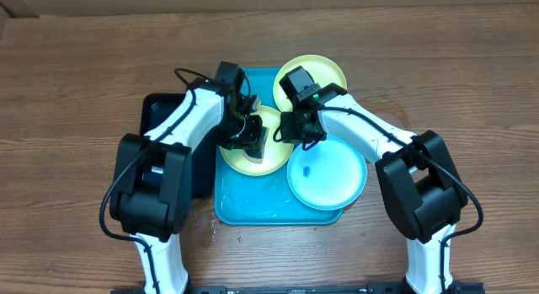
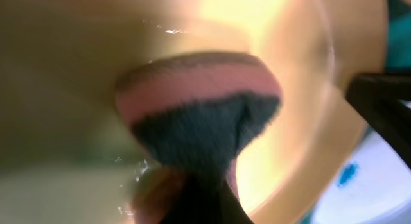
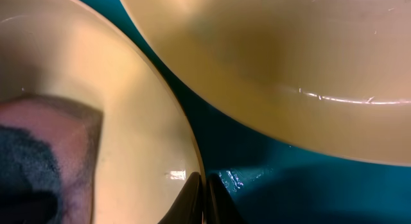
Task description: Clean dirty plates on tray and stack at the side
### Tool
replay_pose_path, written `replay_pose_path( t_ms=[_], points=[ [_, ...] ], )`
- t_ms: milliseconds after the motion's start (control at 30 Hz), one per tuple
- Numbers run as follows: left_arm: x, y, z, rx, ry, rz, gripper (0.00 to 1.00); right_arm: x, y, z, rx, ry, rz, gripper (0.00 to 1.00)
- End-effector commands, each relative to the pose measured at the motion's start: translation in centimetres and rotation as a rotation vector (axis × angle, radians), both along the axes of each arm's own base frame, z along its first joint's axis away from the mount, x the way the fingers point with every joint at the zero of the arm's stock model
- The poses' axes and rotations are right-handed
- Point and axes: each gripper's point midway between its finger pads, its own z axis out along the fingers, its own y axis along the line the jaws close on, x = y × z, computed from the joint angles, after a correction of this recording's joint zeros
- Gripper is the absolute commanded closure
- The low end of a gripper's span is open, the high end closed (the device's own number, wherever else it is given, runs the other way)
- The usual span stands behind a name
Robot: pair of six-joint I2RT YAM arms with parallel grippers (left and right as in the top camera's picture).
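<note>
Right wrist: right fingers [image 3: 191, 201] clamp yellow plate [image 3: 128, 108] rim over tray [image 3: 218, 147].

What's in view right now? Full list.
tray: 1, cyan, table centre
scrubbed plate: 1, yellow-green, on tray
back plate: 1, yellow-green, at tray's far right corner
cyan plate: 1, blue smear, on tray's right side
sponge: 1, pink and dark, on scrubbed plate
black tray: 1, left of tray
table: 1, brown wood
left arm: jaws shut on sponge
right arm: jaws shut on scrubbed plate's rim
</note>
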Motion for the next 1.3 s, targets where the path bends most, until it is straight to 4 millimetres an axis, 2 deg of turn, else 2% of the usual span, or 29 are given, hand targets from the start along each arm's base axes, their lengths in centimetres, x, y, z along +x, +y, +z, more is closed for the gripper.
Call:
replay_pose_path(
  t_ms=[0,33,67,133,200,400,600,733,867,1033,1167,1267],
  points=[
    [3.2,-1.1,5.6,-0.101,-0.100,0.016,0.96,-0.4,-0.1,-0.6,-0.008,0.010,0.003,0.96],
    [3.8,-1.2,7.3,-0.106,-0.141,0.016,0.96,-0.5,-0.1,-0.6,-0.008,0.010,0.003,0.96],
    [4.1,-1.1,8.2,-0.101,-0.168,0.017,0.96,-0.5,-0.1,-0.6,-0.008,0.011,0.003,0.96],
    [4.4,-0.4,8.9,-0.055,-0.194,0.050,0.96,-0.5,-0.1,-0.6,-0.008,0.011,0.003,0.96],
    [4.3,0.6,8.6,0.021,-0.197,0.078,0.96,-0.5,-0.1,-0.6,-0.008,0.011,0.003,0.96],
    [2.6,4.3,4.5,0.269,-0.143,0.120,0.96,-0.5,-0.1,-0.6,-0.009,0.011,0.003,0.95],
    [1.6,5.0,0.3,0.296,-0.139,0.124,0.96,-0.5,-0.1,-0.6,-0.009,0.012,0.003,0.95],
    [1.0,4.5,-1.7,0.254,-0.138,0.122,0.96,-0.5,-0.1,-0.6,-0.009,0.012,0.003,0.95],
    [-0.5,2.6,-2.6,0.136,-0.087,0.107,0.96,-0.5,-0.1,-0.6,-0.008,0.011,0.002,0.95],
    [-0.9,1.0,-2.3,0.038,-0.063,0.095,0.96,-0.5,-0.1,-0.6,-0.008,0.012,0.002,0.95],
    [-0.5,-1.1,-1.4,-0.090,-0.071,0.081,0.96,-0.5,-0.1,-0.6,-0.008,0.011,0.002,0.95],
    [-0.2,-1.8,-0.9,-0.133,-0.081,0.075,0.96,-0.5,-0.1,-0.6,-0.008,0.011,0.002,0.95]
  ],
)
